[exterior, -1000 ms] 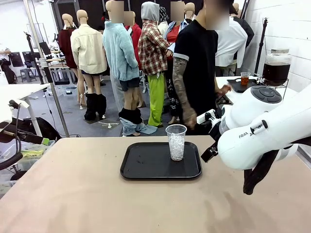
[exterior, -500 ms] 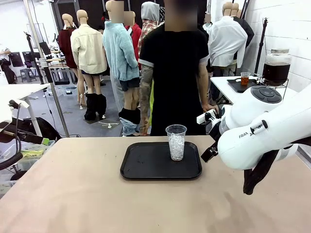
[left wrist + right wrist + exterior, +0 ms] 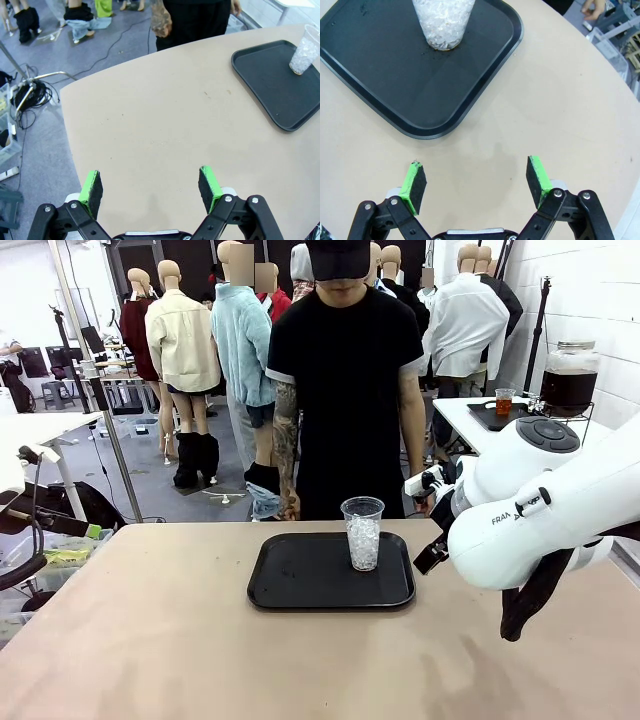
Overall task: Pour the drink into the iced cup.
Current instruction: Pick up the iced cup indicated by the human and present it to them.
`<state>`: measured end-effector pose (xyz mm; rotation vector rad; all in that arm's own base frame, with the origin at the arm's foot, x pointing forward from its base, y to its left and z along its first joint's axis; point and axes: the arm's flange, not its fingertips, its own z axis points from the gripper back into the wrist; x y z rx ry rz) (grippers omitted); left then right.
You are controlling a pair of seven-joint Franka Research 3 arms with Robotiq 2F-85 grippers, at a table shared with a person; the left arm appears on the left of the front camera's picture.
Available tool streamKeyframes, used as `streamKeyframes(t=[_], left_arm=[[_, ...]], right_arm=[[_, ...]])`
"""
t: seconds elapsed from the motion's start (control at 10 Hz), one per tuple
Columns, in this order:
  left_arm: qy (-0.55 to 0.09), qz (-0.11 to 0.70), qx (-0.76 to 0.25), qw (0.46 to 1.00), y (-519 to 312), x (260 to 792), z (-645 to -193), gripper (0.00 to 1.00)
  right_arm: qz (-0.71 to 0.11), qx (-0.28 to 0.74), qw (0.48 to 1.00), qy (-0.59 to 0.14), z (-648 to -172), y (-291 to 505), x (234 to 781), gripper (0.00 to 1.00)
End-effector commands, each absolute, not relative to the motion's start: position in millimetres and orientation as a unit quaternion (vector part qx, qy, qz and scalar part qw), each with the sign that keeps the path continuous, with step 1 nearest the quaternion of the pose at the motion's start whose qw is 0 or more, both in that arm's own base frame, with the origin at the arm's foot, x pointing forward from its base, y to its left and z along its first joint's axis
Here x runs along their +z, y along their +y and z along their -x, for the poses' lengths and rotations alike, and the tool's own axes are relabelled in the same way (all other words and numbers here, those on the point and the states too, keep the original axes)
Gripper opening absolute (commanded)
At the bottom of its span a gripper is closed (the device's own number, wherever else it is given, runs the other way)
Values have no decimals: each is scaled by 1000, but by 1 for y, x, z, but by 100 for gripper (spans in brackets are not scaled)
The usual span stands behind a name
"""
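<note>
Standing upright near the far right corner of a smooth black tray [image 3: 300,590] with rounded corners, the clear tapered iced cup [image 3: 362,533] has its long axis vertical and its mouth up, and is packed with white ice. The drink [image 3: 568,385], dark reddish-brown, sits in a lidded glass jar [image 3: 570,350] far off at the right, well apart from the cup. The left fingers [image 3: 91,187] and right fingers [image 3: 414,187], green-padded, stand wide apart and empty over the bare matte tan table [image 3: 150,640], with open room around the tray.
</note>
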<state>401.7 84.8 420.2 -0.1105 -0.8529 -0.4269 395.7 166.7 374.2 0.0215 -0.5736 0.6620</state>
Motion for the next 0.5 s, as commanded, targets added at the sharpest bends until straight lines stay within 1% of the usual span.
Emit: streamKeyframes(t=[0.0, 0.4], left_arm=[[-416, 49, -201, 886, 85, 417, -401, 100], [-416, 49, -201, 886, 85, 417, -401, 100]], right_arm=[[-11, 321, 906, -277, -395, 167, 373, 100], [-11, 321, 906, -277, -395, 167, 373, 100]])
